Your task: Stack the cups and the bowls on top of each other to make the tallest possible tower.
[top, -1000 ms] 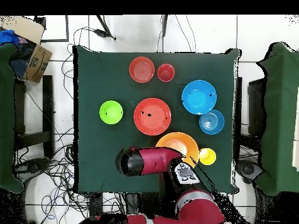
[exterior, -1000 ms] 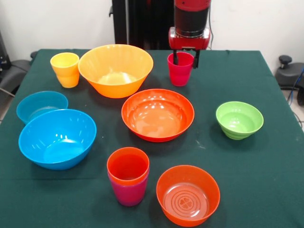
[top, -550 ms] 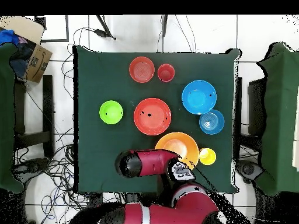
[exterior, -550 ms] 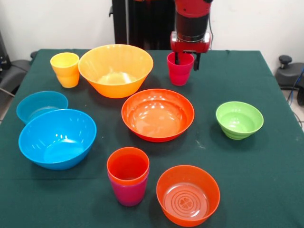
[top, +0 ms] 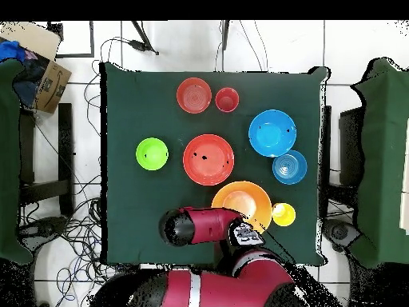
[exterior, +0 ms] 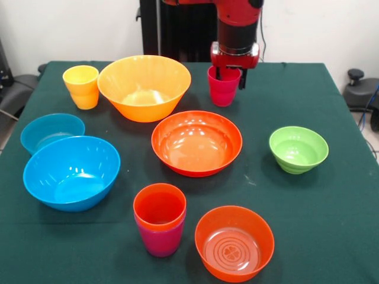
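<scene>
1. Cups: 4 total. Yellow cup [exterior: 81,86] far left by the desk's back edge. Crimson cup [exterior: 224,86] at back, right of centre. Orange-red cup [exterior: 159,207] nested inside purple cup [exterior: 159,239], near front, only 2-high stack so far.
2. Bowls: 6 total. Lg orange-yellow bowl [exterior: 144,87] between yellow and crimson cups. Lg blue bowl [exterior: 71,172] front left, sm blue bowl [exterior: 51,132] just behind it, rims touching or nearly, can't tell which. Shallow red-orange bowl [exterior: 196,142] mid-desk. Sm green bowl [exterior: 298,149] on right, well apart from rest. Translucent orange bowl [exterior: 234,242] front, just right of the stacked pair.
3. All bowls upright, empty. No bowl stacked on another.
4. Gripper [exterior: 228,76] straight down over crimson cup. Jaws fully open, straddling the cup's right rim: one finger [exterior: 219,73] dips inside the cup, other outside at the right rim. Not closed onto the wall; contact not confirmable from front; overhead view hides it under the arm. Not gripped.
5. Crimson cup upright, base apparently on the green desk [exterior: 308,213] cloth; lift-off not discernible.
6. Overhead: arm [top: 204,226] covers crimson cup; other 9 items visible, same layout.
</scene>
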{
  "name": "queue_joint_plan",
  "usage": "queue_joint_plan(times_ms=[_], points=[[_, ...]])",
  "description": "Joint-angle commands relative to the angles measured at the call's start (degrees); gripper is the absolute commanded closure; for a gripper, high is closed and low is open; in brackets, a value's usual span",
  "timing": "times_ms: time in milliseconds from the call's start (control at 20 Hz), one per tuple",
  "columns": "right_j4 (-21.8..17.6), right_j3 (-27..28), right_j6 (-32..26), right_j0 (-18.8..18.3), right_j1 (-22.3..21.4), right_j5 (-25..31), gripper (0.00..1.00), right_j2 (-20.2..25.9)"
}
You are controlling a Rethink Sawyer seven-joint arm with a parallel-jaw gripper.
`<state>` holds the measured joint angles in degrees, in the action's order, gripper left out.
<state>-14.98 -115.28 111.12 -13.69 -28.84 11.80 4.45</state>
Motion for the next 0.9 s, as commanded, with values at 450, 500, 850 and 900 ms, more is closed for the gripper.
queue_joint_plan(times_ms=[450,500,850,900], points=[[3.46,2.83,10.25,2.77,1.25,-4.83,1.00,-0.59],[3.57,2.95,10.22,2.95,1.20,-4.69,1.00,-0.76],[4.28,4.19,8.77,2.79,-0.42,-2.59,1.00,-0.32],[4.52,4.73,8.44,2.82,-0.91,-1.54,1.00,-0.16]])
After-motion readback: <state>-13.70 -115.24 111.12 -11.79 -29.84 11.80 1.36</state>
